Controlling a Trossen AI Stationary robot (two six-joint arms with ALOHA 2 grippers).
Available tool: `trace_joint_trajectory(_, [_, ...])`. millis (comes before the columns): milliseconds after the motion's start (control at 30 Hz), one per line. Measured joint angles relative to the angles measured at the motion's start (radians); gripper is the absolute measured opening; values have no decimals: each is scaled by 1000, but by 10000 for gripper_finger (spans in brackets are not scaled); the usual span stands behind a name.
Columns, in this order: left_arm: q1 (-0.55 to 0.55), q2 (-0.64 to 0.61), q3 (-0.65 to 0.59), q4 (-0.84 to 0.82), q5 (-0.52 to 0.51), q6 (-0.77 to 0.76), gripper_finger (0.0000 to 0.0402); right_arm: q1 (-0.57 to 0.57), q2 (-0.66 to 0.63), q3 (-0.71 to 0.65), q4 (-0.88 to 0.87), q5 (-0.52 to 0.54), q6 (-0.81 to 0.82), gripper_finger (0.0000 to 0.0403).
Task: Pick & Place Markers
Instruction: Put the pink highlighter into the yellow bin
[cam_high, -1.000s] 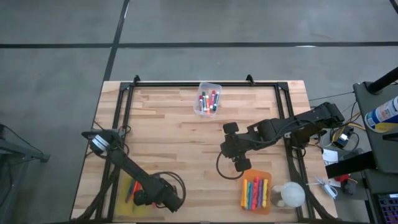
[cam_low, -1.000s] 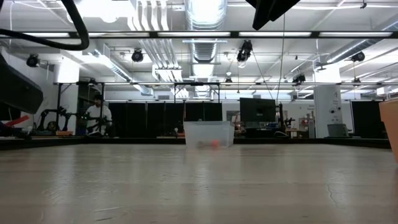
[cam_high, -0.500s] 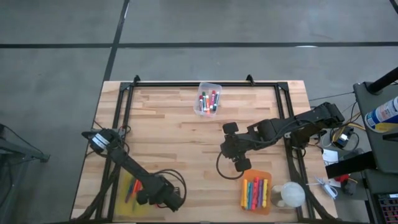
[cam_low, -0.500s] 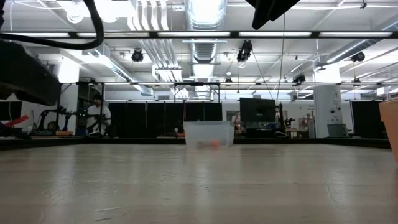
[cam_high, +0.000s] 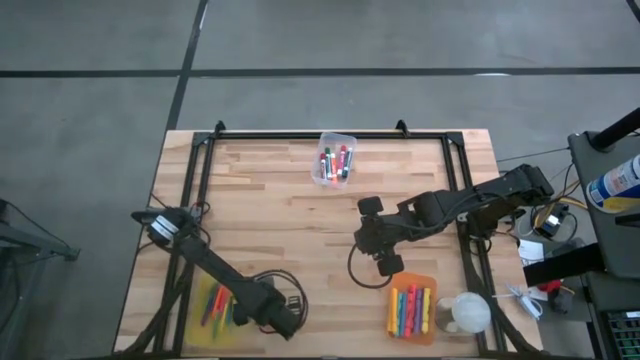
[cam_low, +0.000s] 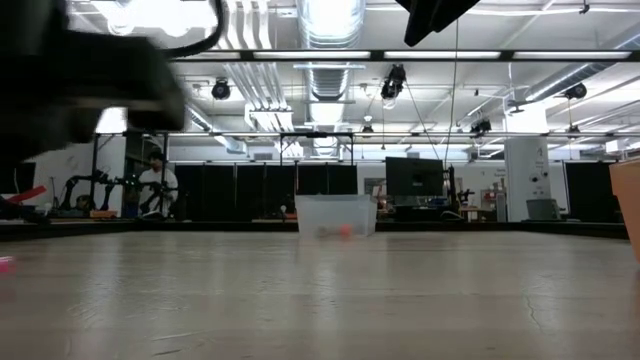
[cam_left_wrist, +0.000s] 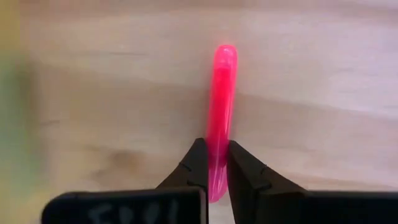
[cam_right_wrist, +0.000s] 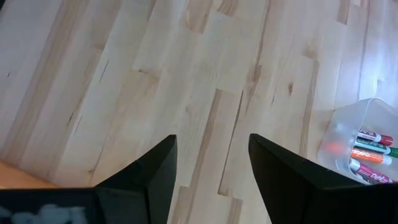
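Observation:
A pink marker (cam_left_wrist: 222, 93) is caught in my shut left gripper (cam_left_wrist: 212, 163) over bare wood, just right of the yellow bin (cam_high: 212, 305) at the table's near left. That bin holds several markers. My left gripper (cam_high: 245, 308) stands at the bin's right edge. My right gripper (cam_right_wrist: 211, 140) hangs open over the wood near the table's middle (cam_high: 372, 240), holding nothing, with the orange bin (cam_high: 412, 308) of markers just nearer. A clear bin (cam_high: 335, 160) with several markers stands at the far edge. My left gripper pinches the pink marker between its two fingertips (cam_left_wrist: 198, 163), on the part of the barrel nearer one end (cam_left_wrist: 216, 155). The marker runs along the fingers and sticks out well past their tips. Whether it is clear of the table, I cannot tell.
A white round object (cam_high: 465, 312) sits beside the orange bin at the near right. Black rails (cam_high: 205, 165) frame the table's left, right and far sides. The clear bin (cam_low: 337, 215) also shows in the low view. Bare wood lies across the table's middle.
My left arm has swung toward the table's right edge, carrying its gripper from over the yellow bin to the bin's right side. More of the markers in that bin now show. My right arm has kept still.

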Motion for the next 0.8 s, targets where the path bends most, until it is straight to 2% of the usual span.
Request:
trace_joint_trajectory(133, [7, 3, 72, -31, -85, 34, 27, 0, -9, 0, -3, 0, 0, 192])
trace_joint_trajectory(267, [2, 0, 171, -124, -74, 50, 27, -1, -29, 0, -9, 1, 4, 192])
trace_joint_trajectory(533, [-52, -29, 370, -500, -56, 77, 27, -1, -50, 0, -10, 3, 24, 192])
trace_joint_trajectory(667, [-112, -75, 391, -668, -1, 19, 27, 0, -52, 0, -10, 3, 46, 192])
trace_joint_trajectory(800, [-183, -116, 361, -752, 54, -38, 27, 0, -52, 0, -8, 3, 59, 192])
